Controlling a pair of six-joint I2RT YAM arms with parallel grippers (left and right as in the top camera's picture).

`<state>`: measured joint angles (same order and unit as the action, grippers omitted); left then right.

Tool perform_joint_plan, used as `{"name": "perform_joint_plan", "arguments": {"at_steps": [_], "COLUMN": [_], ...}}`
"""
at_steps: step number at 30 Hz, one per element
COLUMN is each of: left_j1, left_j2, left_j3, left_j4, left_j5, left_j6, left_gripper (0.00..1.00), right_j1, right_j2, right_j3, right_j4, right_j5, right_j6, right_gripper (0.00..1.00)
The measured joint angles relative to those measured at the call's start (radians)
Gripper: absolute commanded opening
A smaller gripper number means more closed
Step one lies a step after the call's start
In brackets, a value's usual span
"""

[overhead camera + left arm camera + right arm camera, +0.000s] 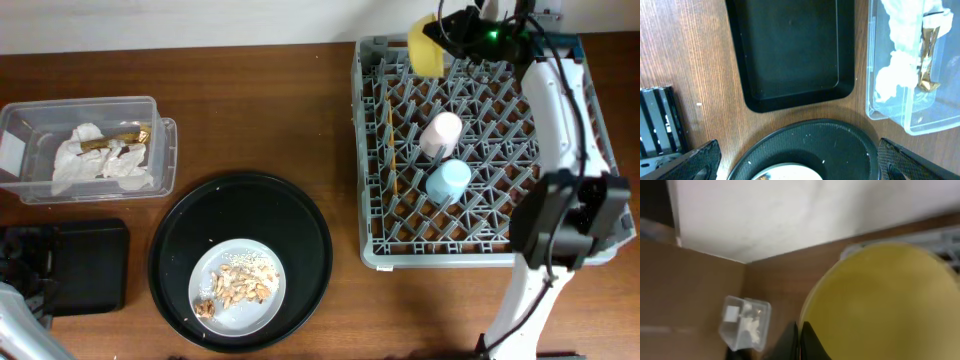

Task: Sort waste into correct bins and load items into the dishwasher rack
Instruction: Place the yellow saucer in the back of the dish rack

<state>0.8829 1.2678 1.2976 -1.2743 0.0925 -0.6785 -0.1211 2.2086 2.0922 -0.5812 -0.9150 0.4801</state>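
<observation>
My right gripper (447, 38) is shut on the rim of the small yellow bowl (424, 47) and holds it on edge over the far left part of the grey dishwasher rack (372, 150). In the right wrist view the bowl (880, 305) fills the lower right of the frame beside my shut fingers (800, 341). The pale pink cup (441, 133), the light blue cup (448, 180) and the chopsticks (391, 140) are in the rack. My left gripper (800, 167) is open and empty above the shallow black tray. The white plate (262, 305) with beige food scraps (238, 285) lies in the round black serving tray.
The clear tub (165, 150) at the far left holds white napkins (100, 160) and the gold-brown wrapper (125, 138); it also shows in the left wrist view (875, 107). The shallow black tray (90, 265) lies in front of it. The left arm (20, 285) is at the front left corner.
</observation>
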Motion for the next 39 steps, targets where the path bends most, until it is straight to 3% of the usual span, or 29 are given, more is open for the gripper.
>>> {"name": "perform_joint_plan", "arguments": {"at_steps": [4, 9, 14, 16, 18, 20, 22, 25, 27, 29, 32, 39], "left_j1": [0.0, 0.0, 0.0, 0.0, 0.0, 0.0, 0.0, 0.0, 0.0, 0.0, 0.0, 0.0], "left_j2": [0.0, 0.0, 0.0, 0.0, 0.0, 0.0, 0.0, 0.0, 0.0, 0.0, 0.0, 0.0], "left_j3": [0.0, 0.0, 0.0, 0.0, 0.0, 0.0, 0.0, 0.0, 0.0, 0.0, 0.0, 0.0], "left_j4": [-0.001, 0.0, -0.001, 0.0, 0.002, -0.001, 0.0, 0.0, -0.001, 0.0, 0.0, 0.0], "left_j5": [0.0, 0.0, 0.0, 0.0, 0.0, 0.001, 0.0, 0.0, 0.0, 0.0, 0.0, 0.0], "left_j6": [0.0, 0.0, 0.0, 0.0, 0.0, 0.0, 0.0, 0.0, 0.0, 0.0, 0.0, 0.0], "left_gripper": [0.99, 0.99, 0.99, 0.99, 0.99, 0.99, 0.99, 0.99, 0.99, 0.99, 0.99, 0.99], "right_j1": [-0.01, -0.068, -0.122, -0.153, -0.227, -0.295, -0.267, -0.073, 0.087, 0.158, 0.152, 0.029], "right_j2": [0.135, 0.135, 0.135, 0.129, 0.054, -0.089, -0.217, -0.22, -0.106, 0.009, 0.093, 0.097], "right_j3": [-0.003, 0.002, 0.004, 0.005, 0.014, 0.072, 0.098, 0.105, 0.105, 0.1, 0.099, 0.1], "right_j4": [0.163, 0.101, -0.014, -0.144, -0.312, -0.418, -0.449, -0.443, -0.391, -0.346, -0.358, -0.504], "right_j5": [-0.144, -0.179, -0.137, -0.054, 0.097, 0.242, 0.354, 0.461, 0.602, 0.666, 0.754, 0.904], "right_j6": [0.228, 0.335, 0.301, 0.25, 0.167, 0.085, -0.038, -0.127, -0.144, -0.148, -0.138, -0.11], "right_gripper": [0.04, 0.04, 0.24, 0.38, 0.43, 0.35, 0.04, 0.04, 0.04, 0.04, 0.04, 0.04]}}
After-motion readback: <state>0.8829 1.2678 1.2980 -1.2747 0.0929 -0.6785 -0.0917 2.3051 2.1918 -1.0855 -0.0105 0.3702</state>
